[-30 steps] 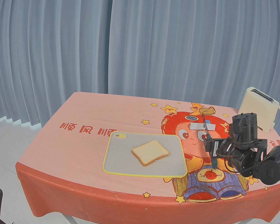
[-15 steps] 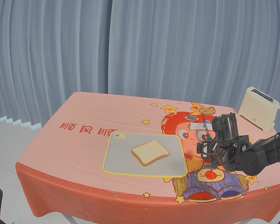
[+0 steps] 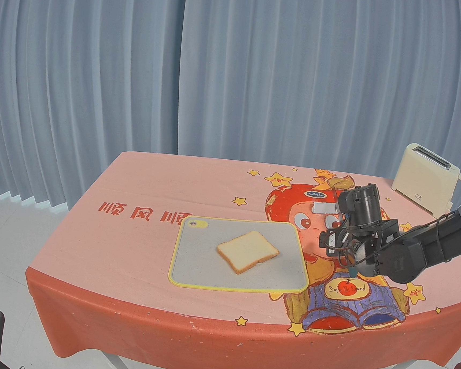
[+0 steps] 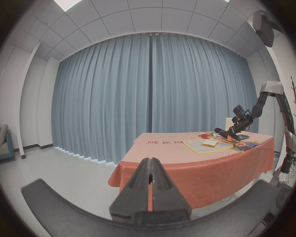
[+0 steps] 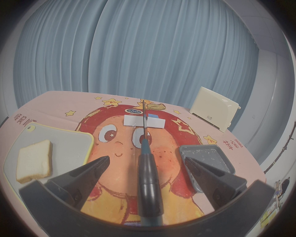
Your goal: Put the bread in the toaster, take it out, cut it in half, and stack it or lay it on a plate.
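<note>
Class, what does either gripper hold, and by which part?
Nothing. The right gripper is open astride the knife handle; the left gripper is shut, empty.

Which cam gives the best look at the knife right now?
Right wrist view: the knife shows whole and close, handle inside the open right gripper, blade pointing away. Head view: the right arm covers most of it; blade tip and handle end peek out. Left wrist view: too far off to make out.
</note>
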Controlling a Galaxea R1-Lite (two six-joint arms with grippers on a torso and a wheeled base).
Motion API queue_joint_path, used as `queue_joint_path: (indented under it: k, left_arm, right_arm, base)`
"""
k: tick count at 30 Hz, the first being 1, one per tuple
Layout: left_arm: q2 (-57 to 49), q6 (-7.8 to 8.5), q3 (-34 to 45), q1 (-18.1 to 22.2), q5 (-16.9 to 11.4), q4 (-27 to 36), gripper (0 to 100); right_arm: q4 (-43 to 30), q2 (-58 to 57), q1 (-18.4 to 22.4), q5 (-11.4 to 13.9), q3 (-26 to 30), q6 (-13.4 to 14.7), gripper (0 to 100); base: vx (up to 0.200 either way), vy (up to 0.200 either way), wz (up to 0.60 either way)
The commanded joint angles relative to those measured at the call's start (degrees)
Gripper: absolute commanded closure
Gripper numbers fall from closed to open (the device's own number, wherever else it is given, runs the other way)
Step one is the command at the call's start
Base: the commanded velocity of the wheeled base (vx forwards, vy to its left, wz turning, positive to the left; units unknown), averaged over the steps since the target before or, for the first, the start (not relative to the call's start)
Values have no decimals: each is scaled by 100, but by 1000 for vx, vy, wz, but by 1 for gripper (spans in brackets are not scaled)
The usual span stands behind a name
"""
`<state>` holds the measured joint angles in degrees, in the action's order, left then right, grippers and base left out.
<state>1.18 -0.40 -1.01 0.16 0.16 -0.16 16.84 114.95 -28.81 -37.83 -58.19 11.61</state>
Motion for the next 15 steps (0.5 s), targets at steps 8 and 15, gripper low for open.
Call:
queue_joint_path:
  k: [8, 15]
  left_arm:
    - [5, 5, 101, 2, 2, -2, 100]
    - [5, -4, 101, 2, 2, -2, 100]
  right_arm:
    - [13, 380, 147, -5, -334, -53, 0]
    - [13, 538, 174, -5, -430, -53, 0]
  base:
    - [0, 0, 0]
    - [0, 0, 0]
